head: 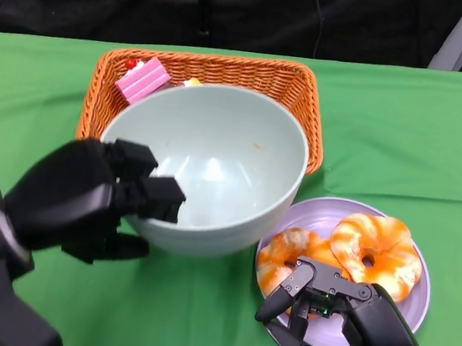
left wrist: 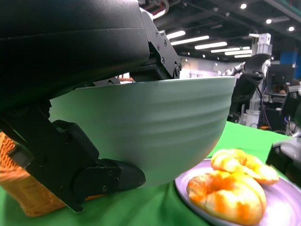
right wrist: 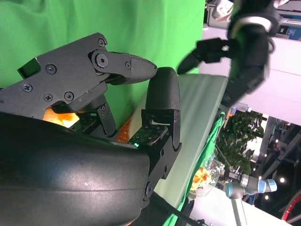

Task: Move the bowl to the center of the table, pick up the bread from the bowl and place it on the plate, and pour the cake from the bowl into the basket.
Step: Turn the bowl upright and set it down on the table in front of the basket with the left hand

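My left hand (head: pixel 93 198) grips the near-left rim of the pale green bowl (head: pixel 215 167), fingers inside and thumb under it. The bowl looks empty and is tilted, its far rim over the orange wicker basket (head: pixel 300 89). In the basket lies a pink cake slice (head: pixel 143 78). The same bowl (left wrist: pixel 155 127) fills the left wrist view, lifted above the cloth. Two glazed bread pieces (head: pixel 373 250) lie on the lilac plate (head: pixel 417 306) at the right. My right hand (head: pixel 339 321) hovers at the plate's near edge, fingers closed and holding nothing.
A green cloth (head: pixel 404 135) covers the table. The basket sits at the back, directly behind the bowl. The plate (left wrist: pixel 282 207) with bread (left wrist: pixel 225 195) almost touches the bowl's right side. Dark curtain lies beyond the table's far edge.
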### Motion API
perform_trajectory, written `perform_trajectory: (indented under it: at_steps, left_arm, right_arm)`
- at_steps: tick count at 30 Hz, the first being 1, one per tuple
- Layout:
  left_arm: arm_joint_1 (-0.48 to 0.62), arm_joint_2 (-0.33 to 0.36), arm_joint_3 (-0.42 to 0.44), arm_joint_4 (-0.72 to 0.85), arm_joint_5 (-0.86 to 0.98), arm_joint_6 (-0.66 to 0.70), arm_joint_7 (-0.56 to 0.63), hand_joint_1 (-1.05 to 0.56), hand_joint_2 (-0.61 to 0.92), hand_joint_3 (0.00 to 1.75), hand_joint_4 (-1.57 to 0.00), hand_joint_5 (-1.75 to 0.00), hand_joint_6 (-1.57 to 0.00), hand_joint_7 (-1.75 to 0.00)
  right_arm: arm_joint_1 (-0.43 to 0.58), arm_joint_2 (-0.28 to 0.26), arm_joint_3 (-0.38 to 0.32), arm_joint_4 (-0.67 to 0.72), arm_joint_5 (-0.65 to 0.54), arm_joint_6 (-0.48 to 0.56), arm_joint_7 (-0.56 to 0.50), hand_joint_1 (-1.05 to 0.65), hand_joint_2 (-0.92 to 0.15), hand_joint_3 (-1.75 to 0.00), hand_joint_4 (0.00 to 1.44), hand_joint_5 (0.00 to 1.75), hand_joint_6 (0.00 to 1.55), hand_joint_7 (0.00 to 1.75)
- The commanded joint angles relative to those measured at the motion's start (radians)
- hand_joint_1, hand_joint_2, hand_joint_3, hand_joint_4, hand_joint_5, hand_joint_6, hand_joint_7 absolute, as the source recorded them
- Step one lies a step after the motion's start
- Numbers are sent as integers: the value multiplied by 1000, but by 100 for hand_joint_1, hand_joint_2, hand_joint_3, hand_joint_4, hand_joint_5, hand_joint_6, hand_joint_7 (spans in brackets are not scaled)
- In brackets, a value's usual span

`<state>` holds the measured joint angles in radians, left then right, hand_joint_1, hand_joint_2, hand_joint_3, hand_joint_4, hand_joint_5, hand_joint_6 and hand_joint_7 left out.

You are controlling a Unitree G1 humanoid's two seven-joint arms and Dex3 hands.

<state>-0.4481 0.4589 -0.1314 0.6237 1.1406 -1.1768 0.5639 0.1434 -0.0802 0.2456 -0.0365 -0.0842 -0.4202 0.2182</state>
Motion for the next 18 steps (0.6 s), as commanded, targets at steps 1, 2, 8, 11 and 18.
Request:
perform_trajectory:
  at_steps: [1,2,8,11,18]
  left_arm:
    - [9,84,-111,16,122,55,284,-5,44,70,-86,-175,-63,-174]
    - [5,94,-140,24,142,68,332,-5,44,68,-86,-175,-64,-175]
    - [-42,140,-297,72,181,140,526,-5,45,65,-85,-175,-65,-175]
    - [-59,153,-350,87,175,163,570,-5,45,64,-85,-175,-65,-175]
    - [-64,159,-534,236,230,234,754,-9,61,33,-86,-175,-66,-175]
  right_arm:
    - [3,-10,-13,-15,23,8,7,-30,-74,-57,71,172,70,127]
    - [4,-11,-14,-17,21,7,6,-30,-75,-57,71,172,70,127]
    - [5,-11,-15,-19,19,8,6,-29,-74,-58,70,172,70,127]
    - [5,-11,-15,-19,19,8,6,-29,-74,-58,70,172,70,127]
    - [11,-20,-23,-14,30,-3,17,-28,-74,-58,69,171,69,127]
